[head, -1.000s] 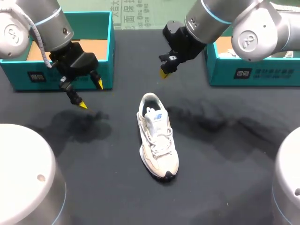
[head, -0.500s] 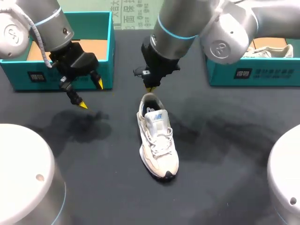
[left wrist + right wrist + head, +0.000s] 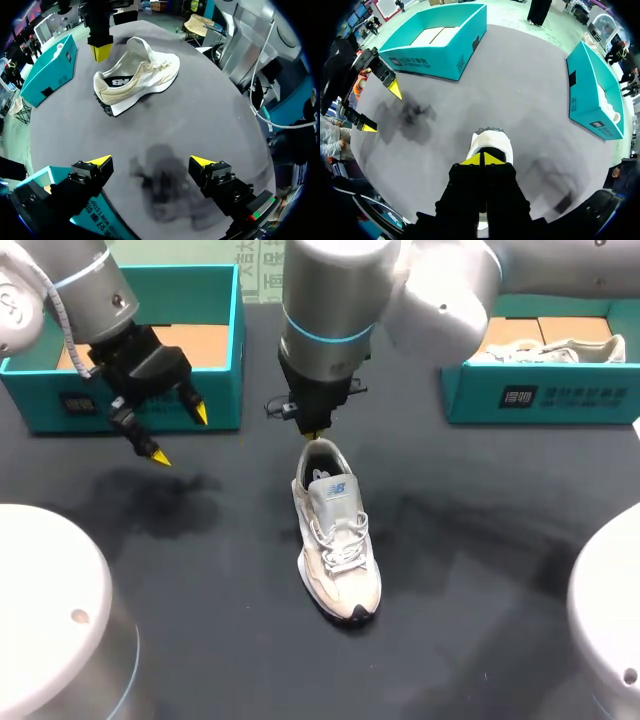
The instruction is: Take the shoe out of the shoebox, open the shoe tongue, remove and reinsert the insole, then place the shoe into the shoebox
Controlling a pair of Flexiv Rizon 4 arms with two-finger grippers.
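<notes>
A white and beige sneaker [image 3: 335,530] lies upright on the dark table, heel toward the far edge, toe toward me, outside any box. My right gripper [image 3: 316,434] hangs just above the heel opening, yellow tips pressed together and shut on nothing. From the right wrist the gripper [image 3: 482,159] points down at the shoe's heel collar [image 3: 490,140]. My left gripper [image 3: 180,435] hovers open to the left of the shoe, in front of the left teal shoebox [image 3: 236,340]. In the left wrist view its gripper [image 3: 151,161] is empty over bare table, with the sneaker [image 3: 137,75] well ahead.
The empty left shoebox [image 3: 440,45] stands at the far left. A second teal shoebox [image 3: 540,395] at the far right holds another pale shoe [image 3: 545,348]. Dark tabletop [image 3: 470,570] spreads around the sneaker.
My right arm has swung left across the table and come down over the sneaker's heel, still shut. The left gripper has drifted slightly left and back, still open.
</notes>
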